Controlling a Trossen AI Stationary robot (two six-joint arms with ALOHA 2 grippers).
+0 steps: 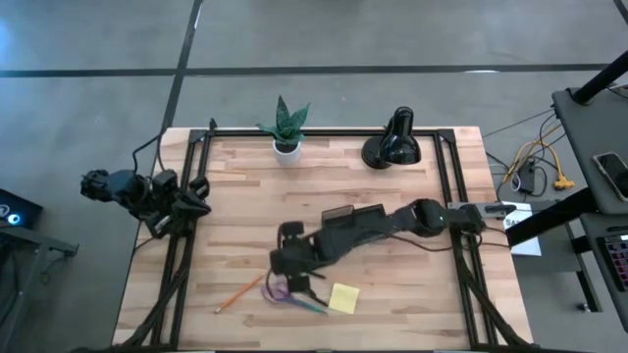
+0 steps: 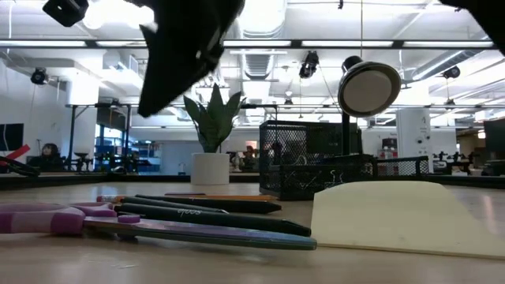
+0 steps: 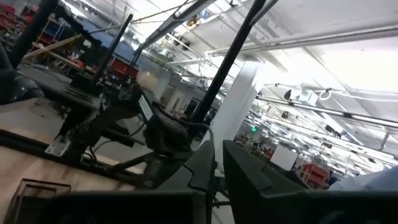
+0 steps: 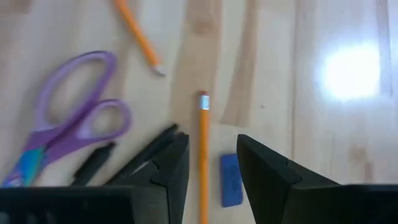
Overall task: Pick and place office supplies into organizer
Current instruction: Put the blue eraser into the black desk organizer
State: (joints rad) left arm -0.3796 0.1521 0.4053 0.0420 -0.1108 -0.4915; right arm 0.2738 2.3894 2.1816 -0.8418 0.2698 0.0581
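Observation:
My right gripper (image 1: 291,263) is open and hangs above the table's near middle, over the loose supplies. In the right wrist view an orange pencil (image 4: 203,155) lies on the wood between its open fingers (image 4: 211,171), with a small blue eraser (image 4: 230,180) beside it; neither is touched. Purple-handled scissors (image 4: 68,124), black pens (image 4: 143,155) and a second orange pencil (image 4: 137,34) lie close by. The yellow sticky pad (image 1: 343,297) lies flat to the right of them. The dark organizer (image 1: 343,213) stands behind, partly under the right arm. My left gripper (image 1: 196,203) is parked, shut, at the left edge.
A potted green plant (image 1: 287,132) and a black desk lamp (image 1: 392,142) stand at the far edge. Black frame rails (image 1: 186,255) run along the table's left and right sides. In the low view the scissors (image 2: 55,217), pens (image 2: 213,209) and pad (image 2: 402,217) lie before the organizer (image 2: 316,170).

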